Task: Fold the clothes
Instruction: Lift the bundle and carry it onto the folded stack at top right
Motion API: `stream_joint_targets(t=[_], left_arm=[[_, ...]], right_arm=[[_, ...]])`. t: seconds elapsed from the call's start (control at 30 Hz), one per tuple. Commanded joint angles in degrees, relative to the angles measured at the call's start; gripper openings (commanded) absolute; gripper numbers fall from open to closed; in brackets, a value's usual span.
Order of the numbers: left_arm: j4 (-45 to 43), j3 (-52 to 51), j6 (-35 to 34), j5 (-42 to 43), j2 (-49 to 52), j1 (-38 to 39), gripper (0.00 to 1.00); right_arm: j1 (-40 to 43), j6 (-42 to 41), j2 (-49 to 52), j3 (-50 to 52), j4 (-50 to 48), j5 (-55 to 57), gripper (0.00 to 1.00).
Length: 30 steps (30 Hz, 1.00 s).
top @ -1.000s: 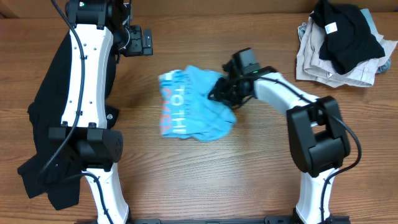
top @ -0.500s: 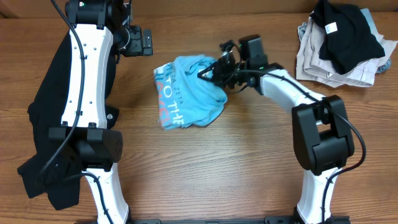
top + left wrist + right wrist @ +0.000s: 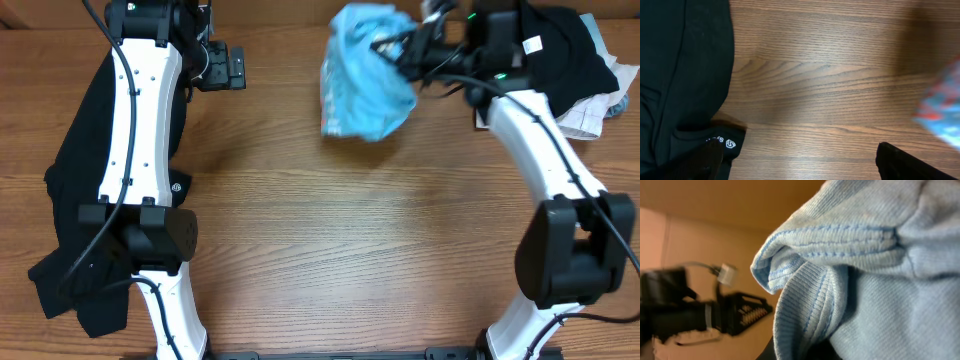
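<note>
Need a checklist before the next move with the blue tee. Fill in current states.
1. Right end effector shut on light blue T-shirt: ok.
2. T-shirt spread flat for folding: not ok, bunched up in the grip.
3. Left end effector open and empty: ok.
4. Bare table between the arms to lay it on: ok.
5. Black garment apart from the T-shirt: ok.
6. Right arm free of the clothes pile: cannot tell.
</note>
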<state>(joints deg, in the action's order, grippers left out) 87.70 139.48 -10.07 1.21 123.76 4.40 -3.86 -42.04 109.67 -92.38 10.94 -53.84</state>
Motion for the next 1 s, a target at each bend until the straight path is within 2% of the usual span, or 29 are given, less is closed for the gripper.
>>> stream_joint_targets(t=[0.0,0.17,0.4,0.67,0.97], left_arm=[[0.1,0.5,1.3,-0.3,-0.3,0.1,1.0],[0.0,0.5,1.3,-0.3,-0.3,0.1,1.0],[-0.5,0.5,1.3,-0.3,-0.3,0.1,1.0],[-0.5,0.5,1.0,-0.3,-0.3,0.1,1.0],[-0.5,0.5,0.6,-0.1,-0.3,0.1,1.0]], right_arm=[[3.7,-1.5,-2.3,-4.3,-0.8,-1.3,0.04],[10.0,-4.8,-2.3,-8.9,-3.0,0.2,0.04],[17.9,-13.1,-2.3,-10.1,-13.0,2.2,0.04],[25.3,-14.5,-1.8,-10.1,-15.0,7.9,0.04],[33.2,-22.3,9.2,-10.1,-22.4,4.3,0.04]])
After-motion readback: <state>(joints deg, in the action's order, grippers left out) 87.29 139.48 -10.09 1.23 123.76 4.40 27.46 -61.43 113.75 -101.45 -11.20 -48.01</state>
